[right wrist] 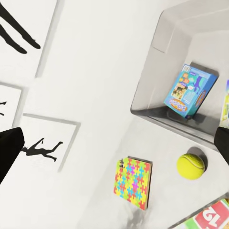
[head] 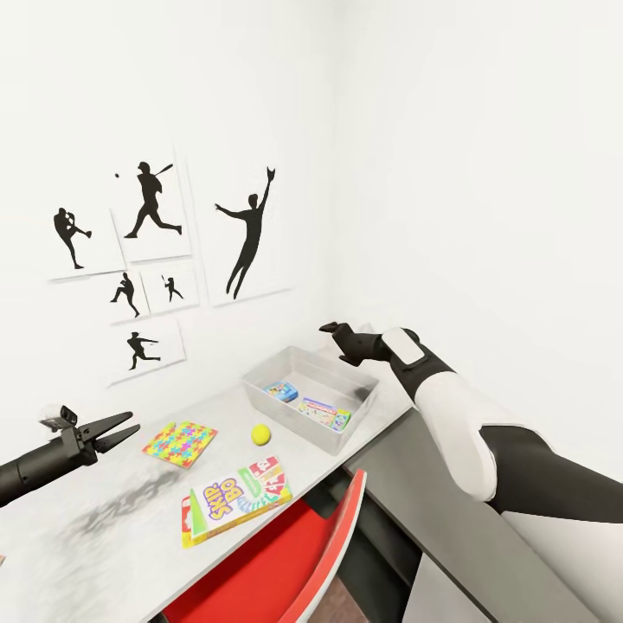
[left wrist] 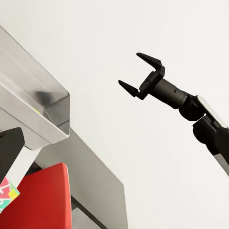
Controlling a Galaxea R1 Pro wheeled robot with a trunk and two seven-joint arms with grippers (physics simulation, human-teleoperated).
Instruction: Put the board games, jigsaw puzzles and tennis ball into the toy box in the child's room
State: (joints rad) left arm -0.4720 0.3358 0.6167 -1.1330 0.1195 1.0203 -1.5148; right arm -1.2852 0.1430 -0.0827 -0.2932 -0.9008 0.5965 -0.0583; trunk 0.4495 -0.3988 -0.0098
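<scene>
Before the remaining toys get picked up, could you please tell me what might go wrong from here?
The small yellow-green tennis ball lies loose on the pale grey-white table beside the bin, so a nudge might roll it away. The green-red-white Skip-Bo box sits at the front edge above the red chair and could slide off when gripped.
</scene>
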